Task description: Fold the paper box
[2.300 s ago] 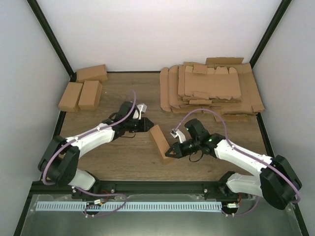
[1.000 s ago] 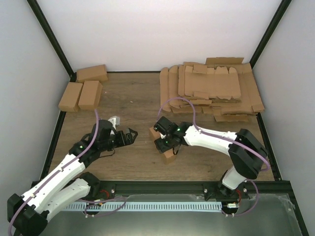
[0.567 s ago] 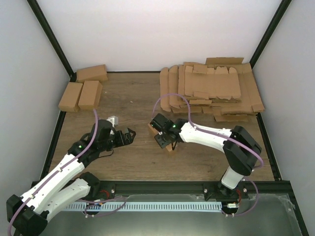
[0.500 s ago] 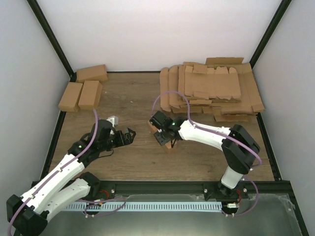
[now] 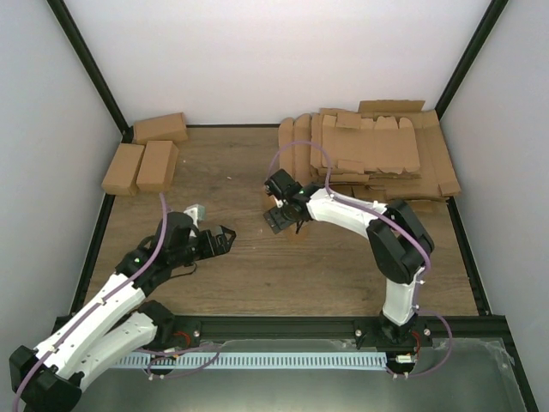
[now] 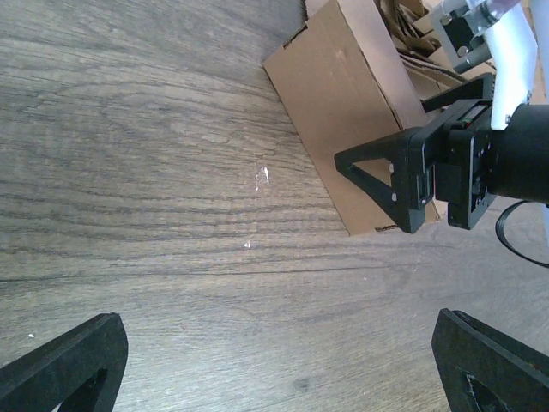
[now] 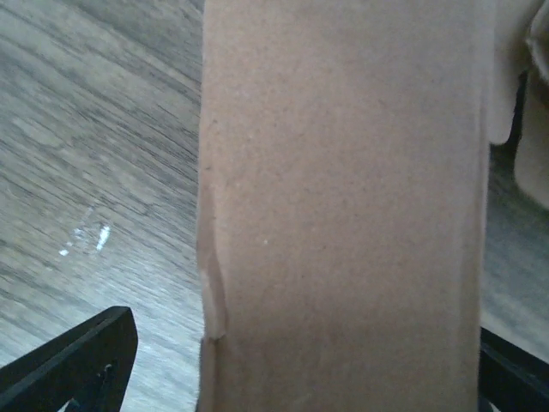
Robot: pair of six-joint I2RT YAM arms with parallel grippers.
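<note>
The folded paper box [image 6: 343, 112] lies on the table [image 5: 257, 275] just off the cardboard blank stack's [image 5: 369, 159] near-left corner. From above it is mostly hidden by the right gripper [image 5: 280, 218], jaws spread astride it, not pinching. Farther from the stack, the left gripper [image 5: 225, 236] gapes, empty.

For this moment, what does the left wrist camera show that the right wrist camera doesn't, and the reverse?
Only the left wrist: the right hand seen from outside, at the paper box, with flat cardboard blanks behind. Only the right wrist: a close look at the box's face, with a small kink on its left edge. Both: the box and the wood-grain table.
</note>
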